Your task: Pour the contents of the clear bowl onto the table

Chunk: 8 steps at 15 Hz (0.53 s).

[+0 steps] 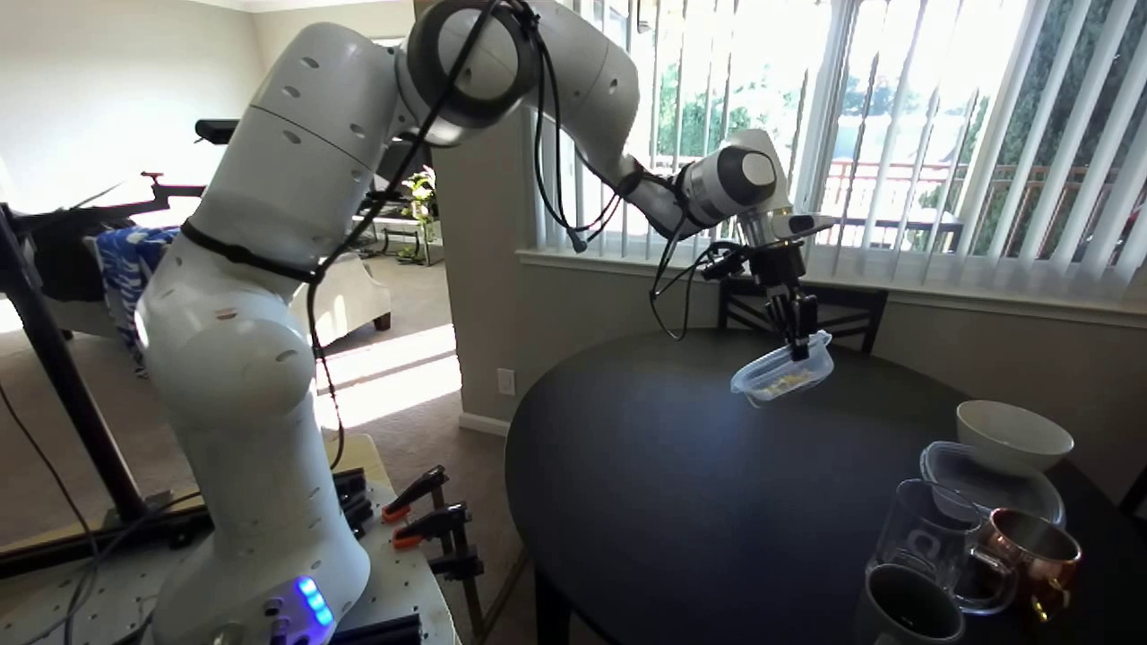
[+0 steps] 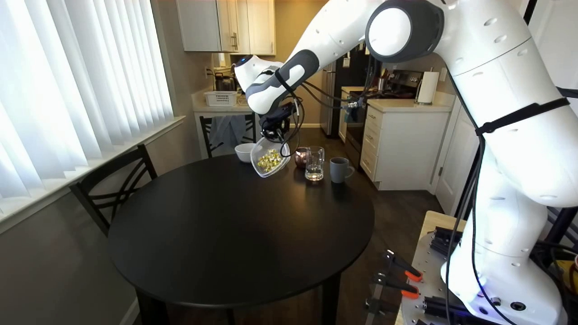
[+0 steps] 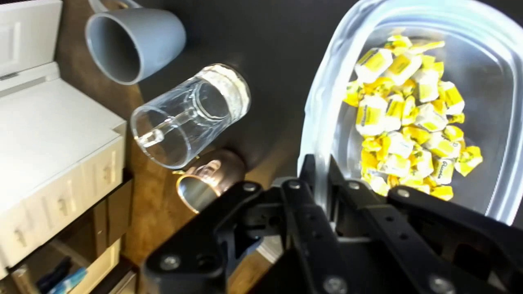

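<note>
Pincer (image 3: 321, 165) had the clear bowl (image 3: 486, 106) clamped by its rim, tilted over the worktop (image 2: 235, 225), yellow-wrapped sweets (image 3: 429, 118) inside. Step looked like lining up the pour, nothing spilled visibly. Next move probably called for lowering, then tipping further.

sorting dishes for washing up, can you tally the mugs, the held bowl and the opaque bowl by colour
Clear: 2 (held bowl, glass mug)
Grey: 1 (grey mug)
Copper: 1 (copper mug)
White: 1 (opaque bowl)
Total: 5
</note>
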### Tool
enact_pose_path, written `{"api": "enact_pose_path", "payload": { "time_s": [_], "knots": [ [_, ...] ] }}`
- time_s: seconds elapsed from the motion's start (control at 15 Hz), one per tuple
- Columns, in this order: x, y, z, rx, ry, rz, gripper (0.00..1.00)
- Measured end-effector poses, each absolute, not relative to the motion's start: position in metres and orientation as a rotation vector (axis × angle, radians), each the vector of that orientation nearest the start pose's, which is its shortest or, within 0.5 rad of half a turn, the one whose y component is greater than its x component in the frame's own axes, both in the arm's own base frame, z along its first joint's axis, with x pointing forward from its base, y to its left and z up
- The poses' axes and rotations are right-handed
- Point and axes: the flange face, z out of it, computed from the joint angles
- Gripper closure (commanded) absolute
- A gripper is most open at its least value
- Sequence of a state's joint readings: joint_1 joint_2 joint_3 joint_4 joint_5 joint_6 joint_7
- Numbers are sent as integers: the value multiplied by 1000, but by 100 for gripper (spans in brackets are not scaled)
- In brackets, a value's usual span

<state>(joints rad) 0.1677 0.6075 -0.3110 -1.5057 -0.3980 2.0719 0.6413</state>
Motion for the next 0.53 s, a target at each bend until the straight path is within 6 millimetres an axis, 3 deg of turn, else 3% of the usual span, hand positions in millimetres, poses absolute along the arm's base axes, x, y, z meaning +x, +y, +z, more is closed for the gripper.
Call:
{"api": "enact_pose_path", "payload": {
  "time_s": [0.2, 0.53],
  "knots": [
    [692, -75, 336, 2360, -723, 128, 99],
    [677, -69, 328, 2185, -757, 43, 99]
  ]
}}
